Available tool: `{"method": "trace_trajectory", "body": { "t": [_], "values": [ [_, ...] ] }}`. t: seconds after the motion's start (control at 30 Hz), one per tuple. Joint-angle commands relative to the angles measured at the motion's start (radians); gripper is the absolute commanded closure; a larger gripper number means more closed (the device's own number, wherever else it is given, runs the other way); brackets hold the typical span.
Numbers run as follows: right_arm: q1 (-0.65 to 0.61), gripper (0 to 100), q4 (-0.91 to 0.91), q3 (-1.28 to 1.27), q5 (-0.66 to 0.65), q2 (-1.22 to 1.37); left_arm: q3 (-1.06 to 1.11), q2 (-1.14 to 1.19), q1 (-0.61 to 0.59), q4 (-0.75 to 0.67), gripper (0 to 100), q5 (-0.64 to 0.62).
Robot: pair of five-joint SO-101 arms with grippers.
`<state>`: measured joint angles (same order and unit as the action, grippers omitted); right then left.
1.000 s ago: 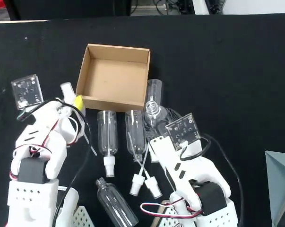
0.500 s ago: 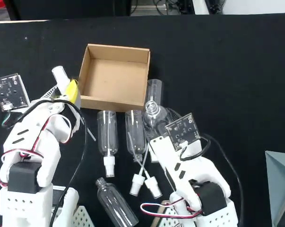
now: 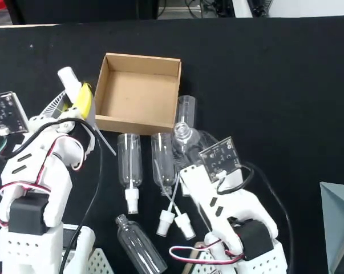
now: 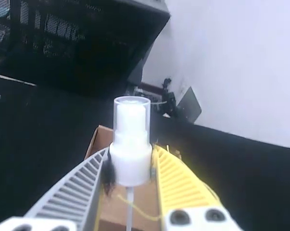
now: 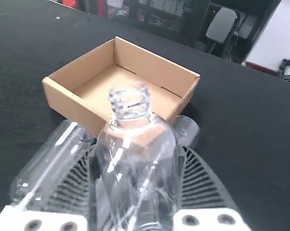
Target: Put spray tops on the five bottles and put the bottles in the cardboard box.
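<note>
My left gripper [image 3: 73,98] is shut on a white spray top [image 3: 68,79], held up to the left of the cardboard box [image 3: 138,91]; its dip tube [image 3: 105,141] hangs down. In the left wrist view the spray top [image 4: 131,144] sits between the grey and yellow fingers. My right gripper [image 3: 190,147] is shut on a clear uncapped bottle [image 3: 185,137], neck pointing toward the box; the bottle [image 5: 134,149] stands close in the right wrist view. One capped and one uncapped bottle lie below the box. Another uncapped bottle [image 3: 138,245] lies near the front.
A further clear bottle [image 3: 185,108] lies beside the box's right corner. A grey object [image 3: 337,225] stands at the right edge. Both arm bases occupy the front of the black table [image 3: 274,85]; the far and right areas are open.
My left arm has lifted, carrying the spray top higher beside the box. The right arm with its bottle has barely shifted.
</note>
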<state>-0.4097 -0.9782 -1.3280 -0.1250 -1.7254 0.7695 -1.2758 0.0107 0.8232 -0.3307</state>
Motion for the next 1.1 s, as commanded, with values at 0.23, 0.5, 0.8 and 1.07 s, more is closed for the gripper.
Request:
{"method": "trace_trajectory", "body": {
  "t": [0.23,0.5,0.8,1.07],
  "values": [
    [-0.078,92.8,0.140,-0.097,0.000,-0.021,-0.096,-0.017,0.001,-0.075,97,-0.009],
    [-0.094,92.8,0.169,-0.125,0.000,-0.021,-0.137,-0.017,0.001,-0.075,97,-0.011],
    [-0.158,92.8,0.206,-0.176,-0.048,-0.021,-0.137,-0.017,0.001,-0.080,97,-0.103],
    [-0.193,92.8,0.206,-0.191,-0.051,-0.021,-0.093,-0.017,0.039,-0.123,97,-0.153]
  ]
}}
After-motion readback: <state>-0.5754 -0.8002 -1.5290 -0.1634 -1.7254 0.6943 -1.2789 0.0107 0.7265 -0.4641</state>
